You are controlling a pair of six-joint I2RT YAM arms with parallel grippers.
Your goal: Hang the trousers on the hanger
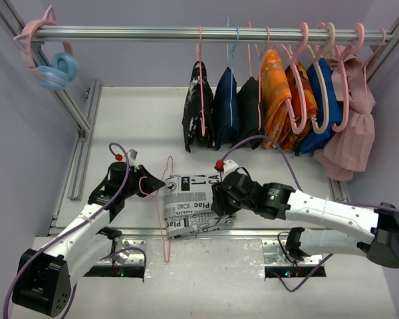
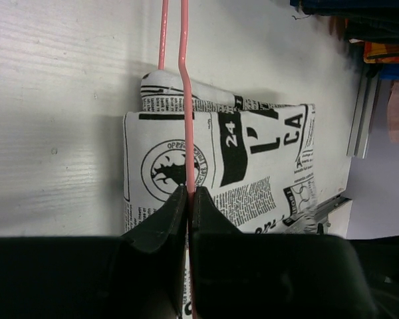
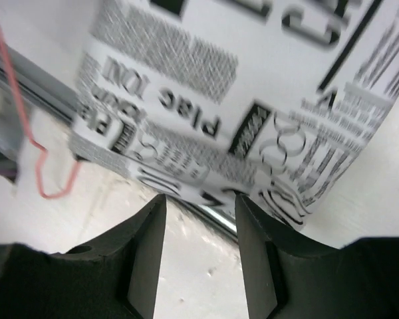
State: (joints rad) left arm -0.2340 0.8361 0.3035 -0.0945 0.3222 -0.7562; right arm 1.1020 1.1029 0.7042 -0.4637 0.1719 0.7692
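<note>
Closest in the left wrist view, the left fingers (image 2: 167,219) are clenched on the hanger (image 2: 185,100), with its thin pink wire running up from between the tips. The wire passes over the folded trousers (image 2: 253,166) and out onto the white surface (image 1: 139,119). From above, the left arm reaches forward and to the right from its base, its wrist low beside the trousers' left edge. The right arm stretches leftward from its base, wrist bent down over the trousers' right edge. The right fingers (image 3: 146,246) are released: they stand parted with nothing between them, poised over the trousers' near edge. The trousers lie as a folded block between the two arms. Their print shows "24" on a black bar, a large "CA", an "L" and a round emblem, whose ring of lettering is too small to read. From above and from the right wrist, "Plac" and "ION" can also be read. The block's near edge sits at the metal rail (image 1: 253,232) along the front of the surface, and the hanger's long wire crosses that rail onto the nearer board. Bare surface lies between the trousers and the hanging clothes (image 1: 279,100) on the rack bar (image 1: 186,33) at the back, and also to the left of the left arm.
</note>
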